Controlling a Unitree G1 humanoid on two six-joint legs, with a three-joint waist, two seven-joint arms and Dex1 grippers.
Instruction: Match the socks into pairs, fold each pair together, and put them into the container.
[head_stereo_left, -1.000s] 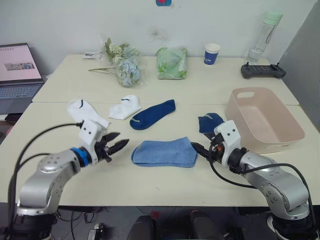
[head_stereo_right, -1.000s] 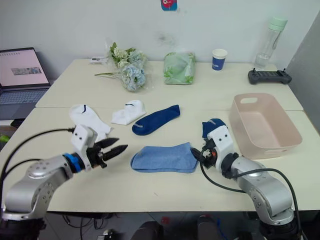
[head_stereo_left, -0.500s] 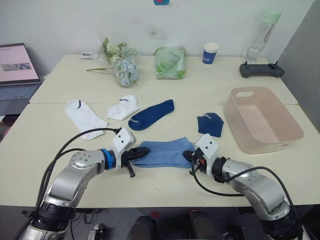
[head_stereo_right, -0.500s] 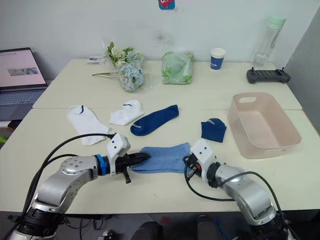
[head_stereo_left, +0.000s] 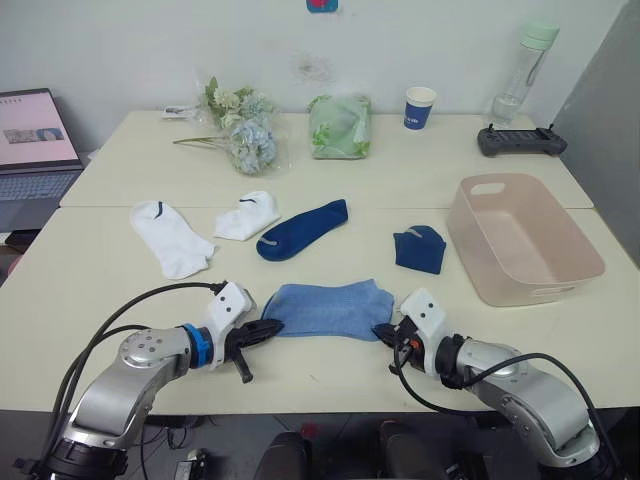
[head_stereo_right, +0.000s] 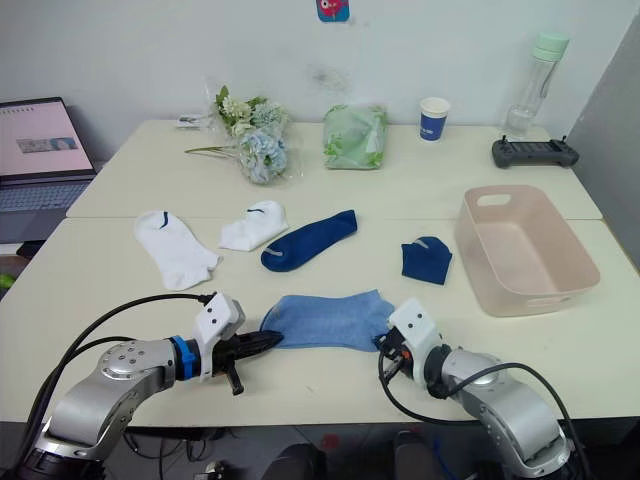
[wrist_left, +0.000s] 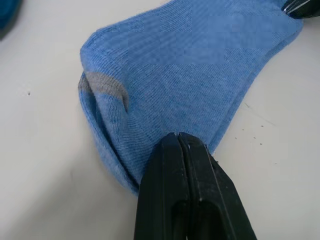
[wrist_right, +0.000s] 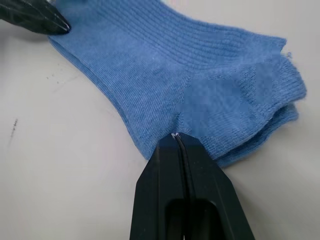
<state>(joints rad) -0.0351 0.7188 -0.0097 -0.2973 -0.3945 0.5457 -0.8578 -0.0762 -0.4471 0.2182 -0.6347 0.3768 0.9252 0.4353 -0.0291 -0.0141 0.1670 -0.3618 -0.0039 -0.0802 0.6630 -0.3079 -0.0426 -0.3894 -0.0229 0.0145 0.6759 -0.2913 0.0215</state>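
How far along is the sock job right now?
Done: the light blue socks lie stacked as a pair. In hand: the left gripper and right gripper pinch its two ends shut, fold not made. Left: two white socks and two navy socks lie apart; the pink basin holds nothing.

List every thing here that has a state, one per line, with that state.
left pincer: shut on light blue pair
right pincer: shut on light blue pair
light blue pair: stacked, flat on the table
navy socks: apart, one flat, one folded over
white socks: apart, one flat, one folded over
container: empty
laptop: open, screen lit
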